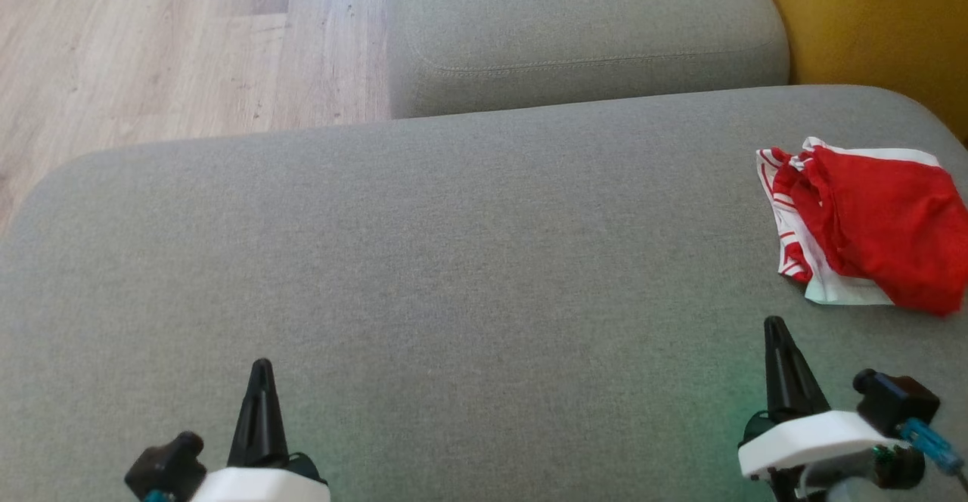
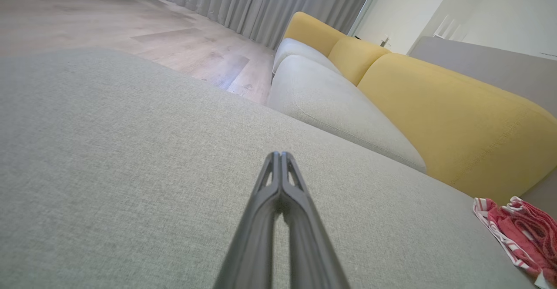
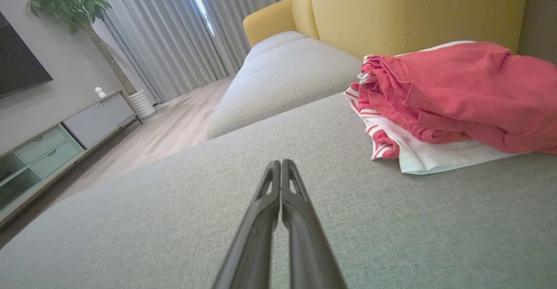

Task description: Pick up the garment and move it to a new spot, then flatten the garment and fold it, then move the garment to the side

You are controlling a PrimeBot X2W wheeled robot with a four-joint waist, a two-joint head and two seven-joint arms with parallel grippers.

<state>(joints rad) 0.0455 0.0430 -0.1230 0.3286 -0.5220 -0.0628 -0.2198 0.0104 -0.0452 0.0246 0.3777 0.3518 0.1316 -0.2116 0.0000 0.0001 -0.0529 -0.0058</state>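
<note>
The garment (image 1: 870, 230) is red with a white and red-striped part. It lies folded at the right edge of the grey cushion (image 1: 454, 260), near the yellow backrest. In the right wrist view the garment (image 3: 457, 102) sits ahead and to the right of my right gripper (image 3: 281, 163), which is shut and empty. My right gripper (image 1: 774, 326) hovers a short way in front of the cloth, apart from it. My left gripper (image 1: 262, 366) is at the lower left, far from the garment, shut on nothing. The left wrist view has the left gripper (image 2: 280, 155) closed and the garment (image 2: 522, 232) at far right.
A second grey seat cushion (image 1: 582, 33) lies beyond the near one, with a yellow backrest (image 1: 870, 26) on the right. Wooden floor (image 1: 151, 48) lies at the upper left. A pale cabinet (image 3: 65, 132), a potted plant (image 3: 69, 1) and grey curtains (image 3: 165, 32) stand farther off.
</note>
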